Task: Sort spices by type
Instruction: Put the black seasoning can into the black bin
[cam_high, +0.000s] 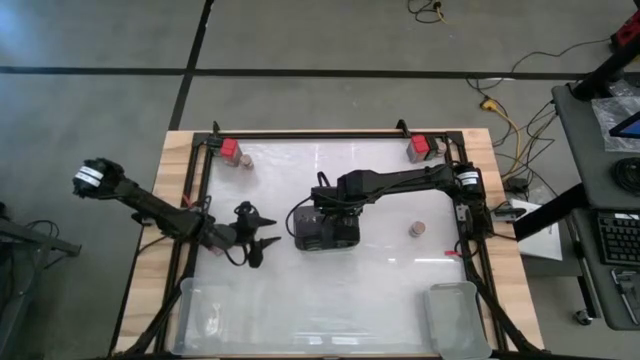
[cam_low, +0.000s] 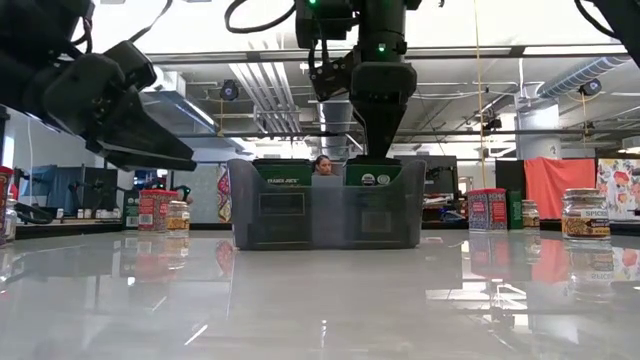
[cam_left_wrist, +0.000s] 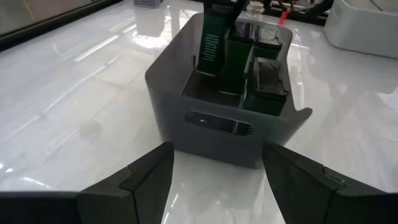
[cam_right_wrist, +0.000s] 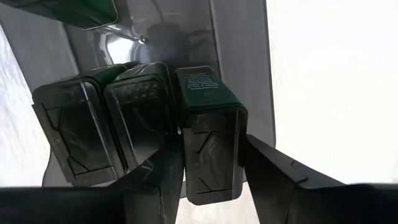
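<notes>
Right wrist view shows the right hand pinching a dark green tin inside the grey bin mid-counter. Left hand hovers beside it, fingers spread. Red boxes and jars sit apart near the counter's edges.

Red spice boxes upright at far corners; round jar stands apart.

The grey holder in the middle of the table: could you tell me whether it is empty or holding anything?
Holding things: the grey holder contains several upright green tins.
</notes>
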